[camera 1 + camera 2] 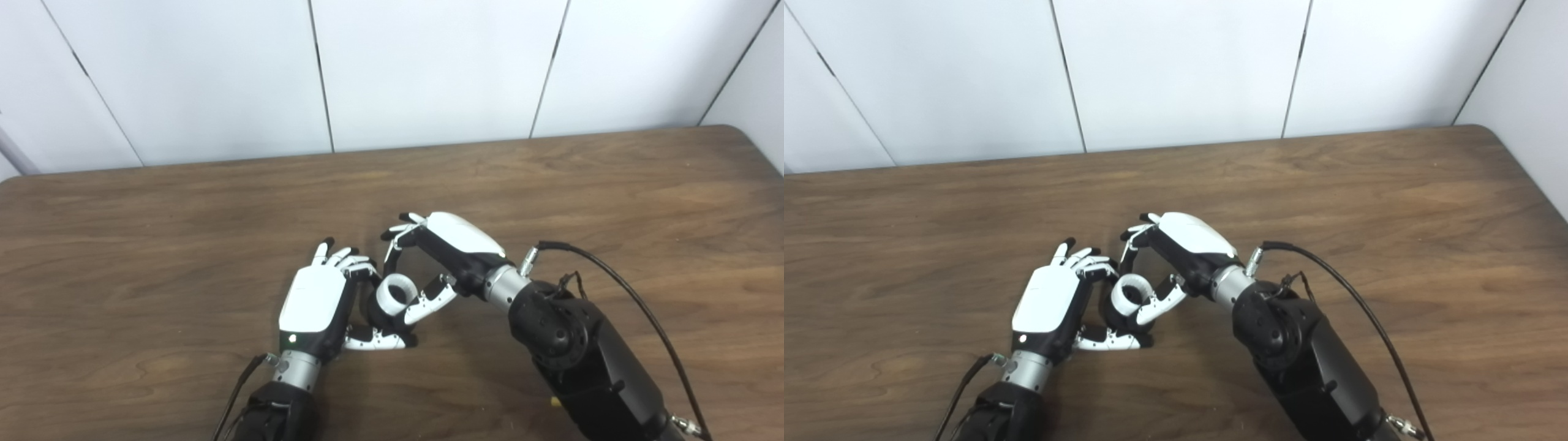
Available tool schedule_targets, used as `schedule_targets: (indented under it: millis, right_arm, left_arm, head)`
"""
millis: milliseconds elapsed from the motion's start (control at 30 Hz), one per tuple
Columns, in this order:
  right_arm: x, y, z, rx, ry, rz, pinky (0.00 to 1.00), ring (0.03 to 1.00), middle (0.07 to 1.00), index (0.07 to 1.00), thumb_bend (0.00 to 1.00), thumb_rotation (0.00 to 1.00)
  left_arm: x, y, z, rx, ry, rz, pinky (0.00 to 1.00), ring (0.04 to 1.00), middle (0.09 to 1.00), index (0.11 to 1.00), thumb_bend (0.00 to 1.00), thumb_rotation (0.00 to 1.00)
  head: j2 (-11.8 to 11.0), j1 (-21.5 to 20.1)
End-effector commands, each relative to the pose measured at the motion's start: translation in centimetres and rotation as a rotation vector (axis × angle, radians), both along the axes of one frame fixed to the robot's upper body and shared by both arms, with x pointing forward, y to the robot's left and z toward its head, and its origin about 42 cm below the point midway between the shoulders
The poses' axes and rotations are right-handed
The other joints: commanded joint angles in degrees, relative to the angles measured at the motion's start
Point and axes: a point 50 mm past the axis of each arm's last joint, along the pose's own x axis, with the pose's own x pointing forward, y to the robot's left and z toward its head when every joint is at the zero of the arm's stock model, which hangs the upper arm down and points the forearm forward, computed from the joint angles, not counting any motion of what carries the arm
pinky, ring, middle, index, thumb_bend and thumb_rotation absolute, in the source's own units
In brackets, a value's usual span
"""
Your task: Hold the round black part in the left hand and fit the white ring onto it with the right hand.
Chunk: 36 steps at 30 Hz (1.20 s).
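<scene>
Between both hands, white ring [395, 294] faces up-right, on black part [378, 312].

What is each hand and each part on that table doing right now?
Left hand: shut on the round black part, holding it from the side.
Round black part: gripped, mostly hidden behind the ring and fingers.
White ring: seated against the black part, hole facing up toward the camera.
Right hand: thumb touching the ring, the other fingers arched above it.
Table: bare wood around the hands.
</scene>
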Motion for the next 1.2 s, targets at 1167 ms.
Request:
schedule_targets:
  millis: [1167]
  right_arm:
    - [0.25,0.46,1.27,0.028,-0.058,0.026,1.0,0.985,0.85,0.484,0.52,0.13]
  left_arm:
    - [-0.18,-0.38,-0.72,0.022,0.016,0.01,1.0,0.864,0.748,0.485,0.52,0.06]
  head:
    - [0.85,0.36]
